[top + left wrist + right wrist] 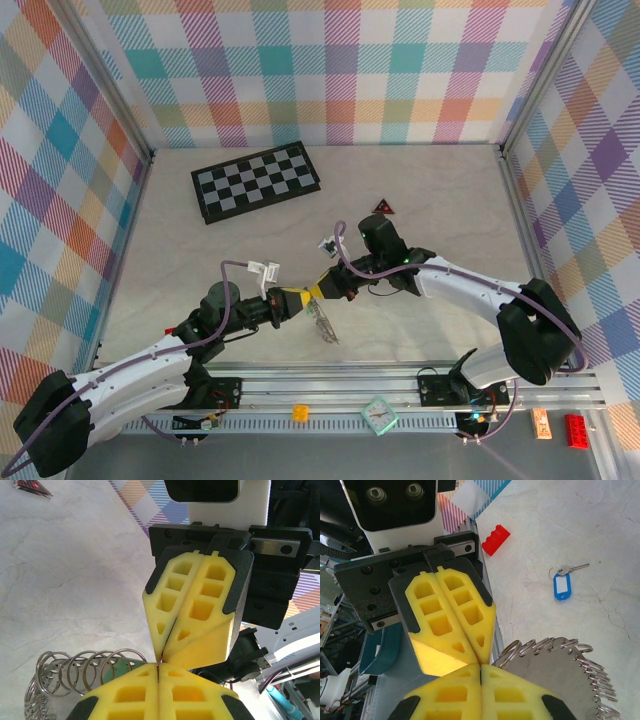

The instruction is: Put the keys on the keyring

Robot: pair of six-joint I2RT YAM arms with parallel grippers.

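Observation:
My left gripper (300,298) and right gripper (318,290) meet tip to tip above the table's near middle, both shut. The keyring (555,647) is a row of several silvery split rings along a grey metal plate (322,325), which hangs below the tips. In the right wrist view an end ring runs into the pinch of the right gripper (481,669), with the left gripper (481,657) just above. In the left wrist view the rings (80,670) lie left of the left gripper (158,669), with a green key head (120,669) behind them. The blue key (561,586) lies on the table.
A black-and-white checkerboard (257,180) lies at the back left. The dark red-edged triangle (384,207) sits behind the right arm. On the near rail are a red brick (577,430), a yellow block (300,412) and a teal clock (380,414).

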